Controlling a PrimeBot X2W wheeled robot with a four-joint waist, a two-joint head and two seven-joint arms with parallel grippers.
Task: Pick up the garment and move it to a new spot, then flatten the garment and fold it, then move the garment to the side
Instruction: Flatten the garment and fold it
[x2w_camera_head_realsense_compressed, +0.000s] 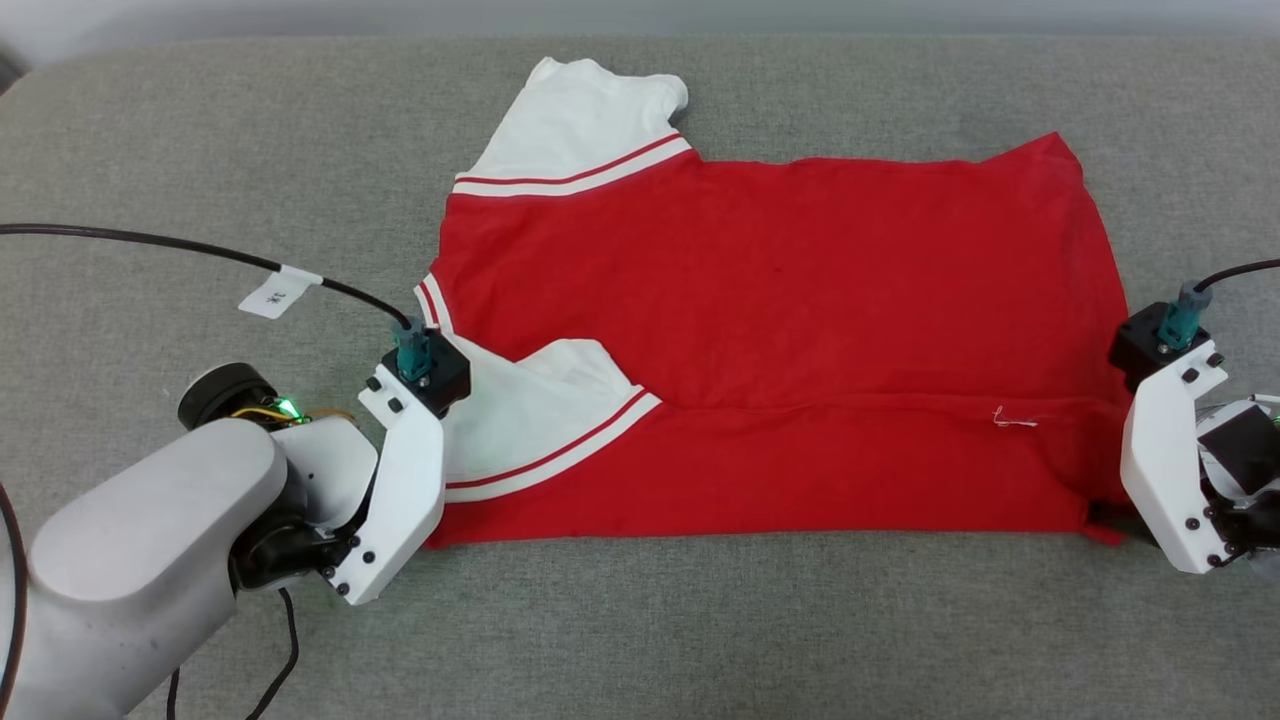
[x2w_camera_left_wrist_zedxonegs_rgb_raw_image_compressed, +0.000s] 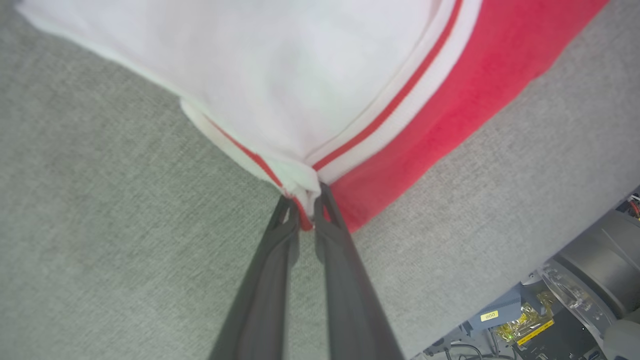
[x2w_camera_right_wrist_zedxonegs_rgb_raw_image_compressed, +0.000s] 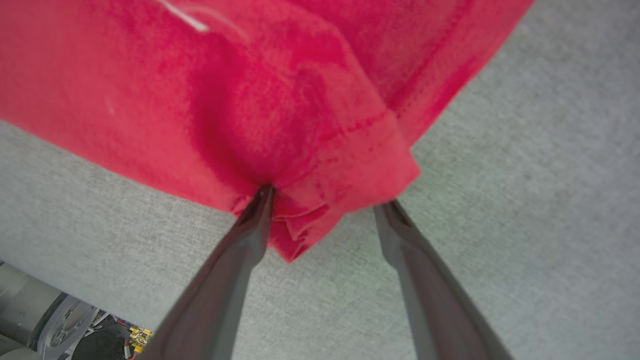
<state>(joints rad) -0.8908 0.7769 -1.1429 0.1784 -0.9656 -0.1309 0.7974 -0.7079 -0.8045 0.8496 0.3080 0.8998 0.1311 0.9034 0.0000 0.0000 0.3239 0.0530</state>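
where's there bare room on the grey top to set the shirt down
Widest bare patch: the grey top left of the garment, crossed by a black cable. Also the far strip beyond it and the near strip in front. Crowded at its two near corners, where the left gripper and right gripper sit.

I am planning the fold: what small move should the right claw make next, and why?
Probably close the right claw: its jaws stand open around the garment's red hem corner, while the left claw is shut on the sleeve corner. Then both ends would be held.
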